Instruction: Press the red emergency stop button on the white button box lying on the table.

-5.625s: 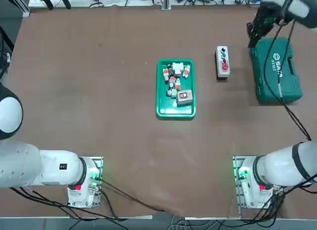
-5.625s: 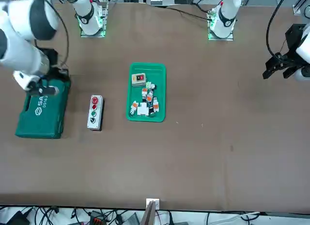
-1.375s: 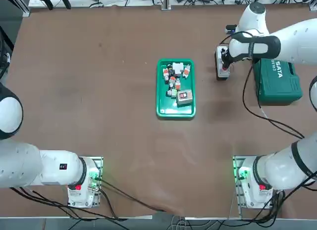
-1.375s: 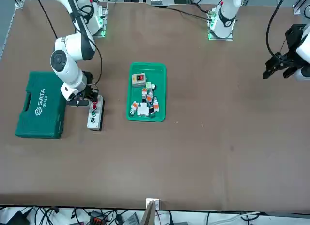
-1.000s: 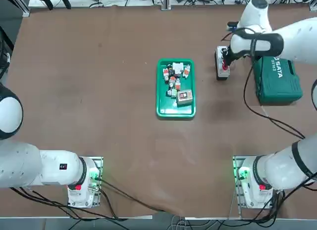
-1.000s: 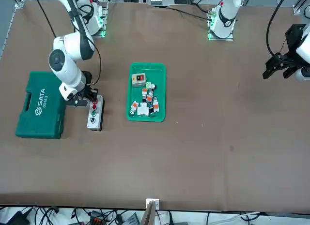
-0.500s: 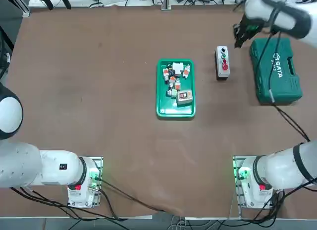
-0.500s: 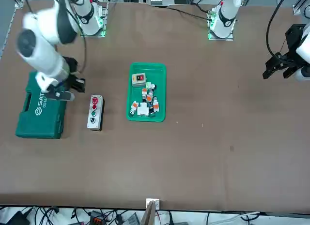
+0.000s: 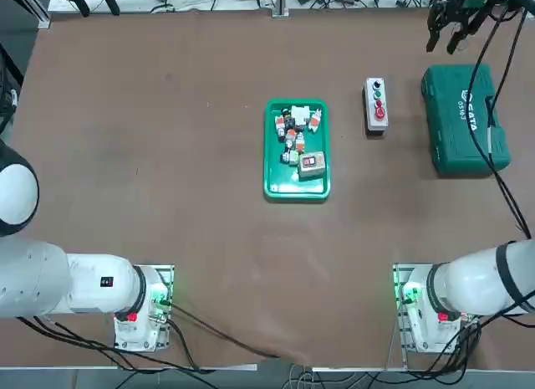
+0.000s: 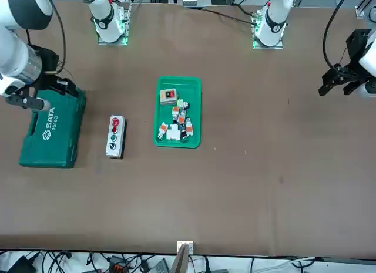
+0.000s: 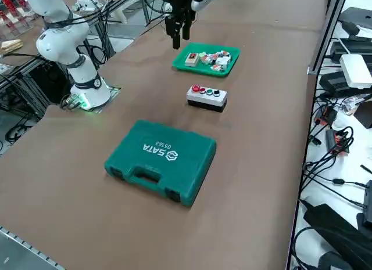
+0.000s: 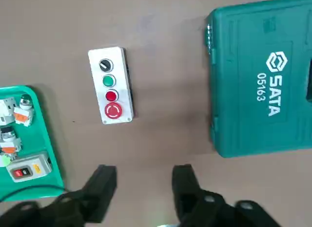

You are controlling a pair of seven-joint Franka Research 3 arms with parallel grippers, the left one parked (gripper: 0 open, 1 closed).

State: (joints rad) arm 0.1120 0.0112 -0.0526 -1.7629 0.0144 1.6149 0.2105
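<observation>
Even, bright overhead light in all views, no hard glare on the matte table (image 9: 167, 155). Shadows soft & faint: a dim smudge beside the case (image 11: 161, 160) toward 1 o'clock in the side view, a thin dark edge under the box (image 12: 111, 85) in the wrist view. Green LED glow at the arm bases, approx 7 & 5 o'clock in the top view. Wrist view: right gripper (image 12: 144, 188) fingers (image 12: 102, 185) at 6 o'clock look soft, out of focus; tabletop items sharp. Top & front views crisp, slight bowing at edges. Arm at 9–10 o'clock in the front view slightly smeared.
</observation>
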